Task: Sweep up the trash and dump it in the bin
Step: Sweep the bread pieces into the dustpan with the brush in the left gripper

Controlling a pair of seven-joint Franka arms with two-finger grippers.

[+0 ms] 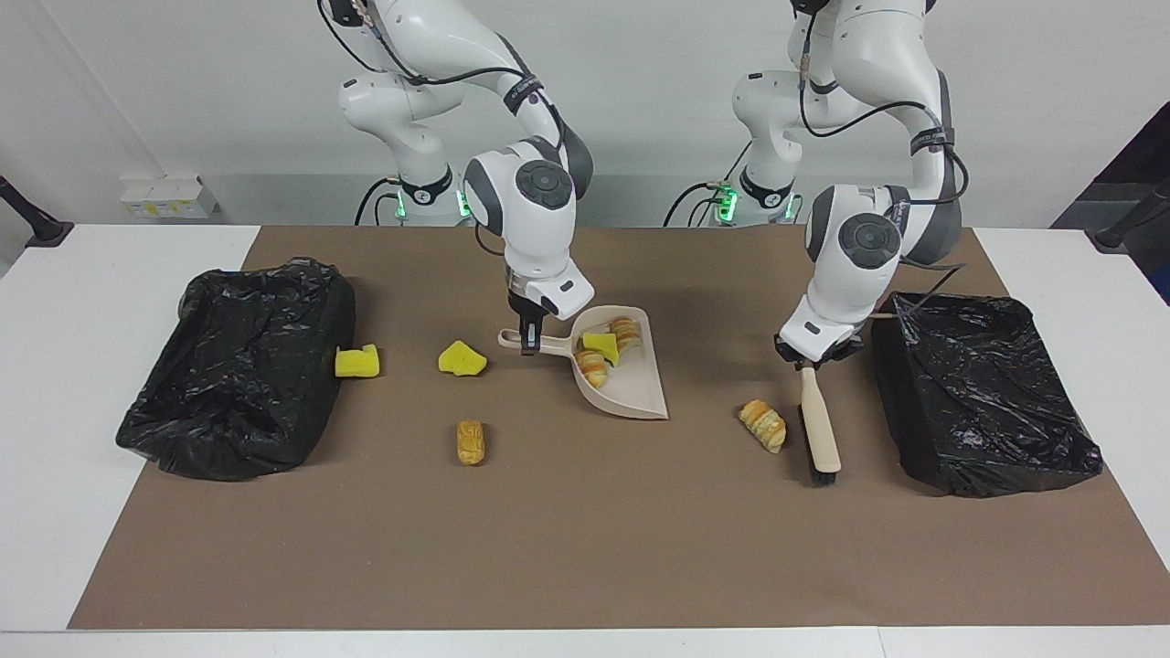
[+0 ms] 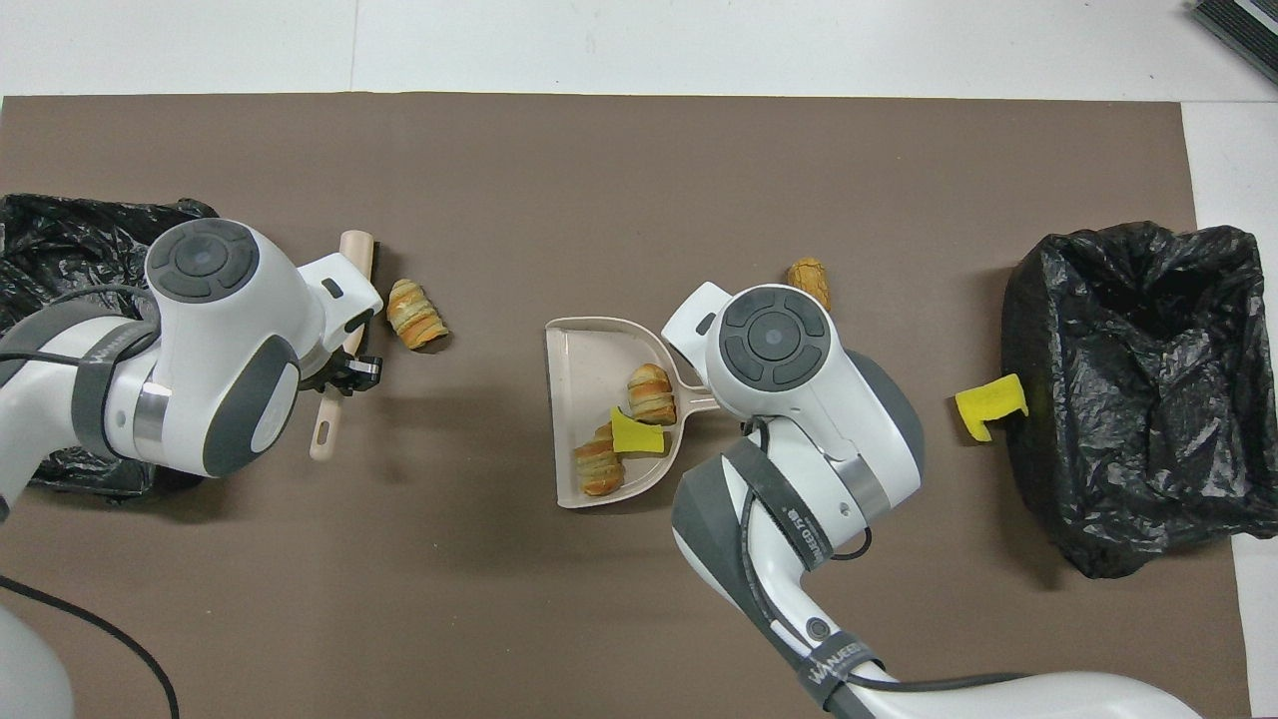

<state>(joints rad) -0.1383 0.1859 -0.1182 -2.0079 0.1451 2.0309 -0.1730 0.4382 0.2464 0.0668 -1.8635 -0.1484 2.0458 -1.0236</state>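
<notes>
My right gripper (image 1: pixel 528 342) is shut on the handle of the beige dustpan (image 1: pixel 631 388), which rests on the mat. In the pan lie two pastry pieces of trash (image 1: pixel 594 366) and a yellow sponge chunk (image 1: pixel 600 344). My left gripper (image 1: pixel 812 358) is shut on the handle of the brush (image 1: pixel 820 425). The brush slants down to the mat between a loose pastry (image 1: pixel 763 426) and the bin at the left arm's end (image 1: pixel 983 393). More trash lies loose: two yellow chunks (image 1: pixel 462 358) (image 1: pixel 356 362) and a pastry (image 1: pixel 471 441). From overhead, the brush (image 2: pixel 351 262) lies close beside the loose pastry (image 2: pixel 414 315).
A second black-bagged bin (image 1: pixel 242 366) stands at the right arm's end, one yellow chunk touching its side. The brown mat (image 1: pixel 585 548) covers the table's middle, with white table edge (image 1: pixel 73 457) around it.
</notes>
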